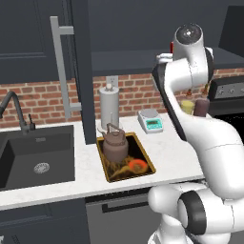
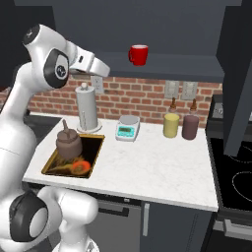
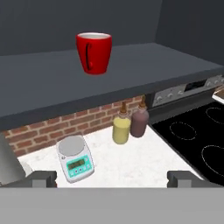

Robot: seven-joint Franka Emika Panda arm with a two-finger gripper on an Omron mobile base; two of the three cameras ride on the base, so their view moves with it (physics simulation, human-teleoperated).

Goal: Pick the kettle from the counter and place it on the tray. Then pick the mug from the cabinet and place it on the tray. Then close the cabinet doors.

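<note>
Hand view gives me the mug (image 3: 93,52) straight ahead, red with a white inside, standing upright on the floor of the open cabinet (image 3: 65,83) with its handle turned toward me. My gripper (image 3: 113,178) sits with its two dark fingertips spread far apart at the bottom corners of that view, jaws wide and nothing between them. Below the cabinet I see the counter (image 3: 131,162) with a small kitchen scale (image 3: 75,158), a yellow bottle (image 3: 121,128) and a dark brown bottle (image 3: 139,121) standing just beside each other against the brick wall, and the black stovetop (image 3: 197,140) off to the side.

From the right base view, the gripper (image 2: 101,67) is raised to cabinet height, near the mug (image 2: 139,54) but apart from it. The kettle (image 2: 67,141) stands upright on the tray (image 2: 91,152), toward its back end. A tall silver-white cylinder (image 2: 86,110) stands just behind the tray, and the scale (image 2: 127,129) is to its side.

In the left base view I see the kettle (image 1: 115,144) on the tray (image 1: 143,155), the tray lying on the counter (image 1: 86,176) between the dark sink (image 1: 38,157) and the scale (image 1: 151,120). One cabinet door (image 1: 81,71) stands open, edge toward me, with its long silver bar handle (image 1: 62,66) showing.
</note>
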